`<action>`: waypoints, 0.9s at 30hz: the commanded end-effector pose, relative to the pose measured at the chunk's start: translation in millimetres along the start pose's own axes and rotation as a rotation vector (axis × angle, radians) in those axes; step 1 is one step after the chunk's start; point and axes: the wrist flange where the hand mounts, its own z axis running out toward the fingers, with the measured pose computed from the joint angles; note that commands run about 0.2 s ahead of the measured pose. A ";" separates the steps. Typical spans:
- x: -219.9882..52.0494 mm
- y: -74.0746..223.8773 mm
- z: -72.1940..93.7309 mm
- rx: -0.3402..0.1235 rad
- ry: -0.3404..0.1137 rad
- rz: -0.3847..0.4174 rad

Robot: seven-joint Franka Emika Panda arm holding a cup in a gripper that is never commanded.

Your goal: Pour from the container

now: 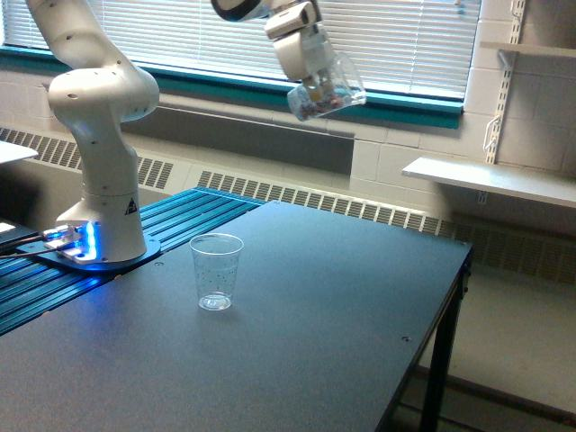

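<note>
I see the gripper [317, 87] clenched on the container [329, 88], holding it tilted high in the air, bulging out to the gripper's side. The small cup [216, 271] stands on the table [360, 306] well below it.

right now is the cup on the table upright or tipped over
Upright: the clear plastic cup stands on its base on the dark table, rim facing up.

The container [328, 90] is showing clear, glossy walls, like glass or plastic. The cup [216, 271] is looking like thin clear plastic. The table [297, 351] is presenting a dark matt top. The arm [99, 126] is gleaming in smooth white plastic.
</note>
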 end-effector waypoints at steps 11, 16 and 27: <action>-5.1 89.4 11.1 -0.072 -0.035 0.273; -5.4 114.5 13.1 -0.088 -0.038 0.328; -13.7 158.0 19.0 -0.127 -0.073 0.441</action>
